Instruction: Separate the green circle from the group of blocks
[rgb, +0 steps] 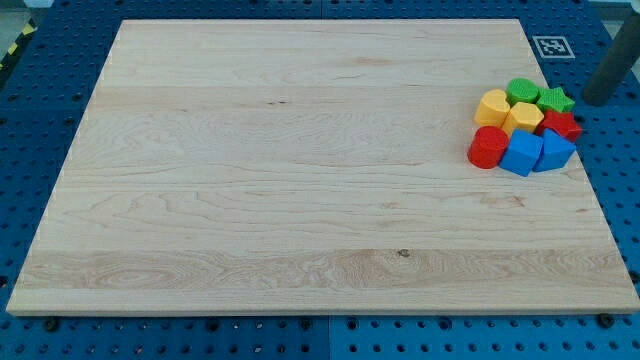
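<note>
You will find no readable words, numbers or brand names anywhere. The only sign is a black-and-white square fiducial marker (549, 46), printed on the bench (300, 200) at the upper right of the frame.

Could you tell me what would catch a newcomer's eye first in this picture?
The tight cluster of bright blocks at the board's right edge: green circle and green star at its top, two yellow blocks below them, red and blue ones at the bottom. Next, my tip, just right of the star, off the board's edge.
</note>
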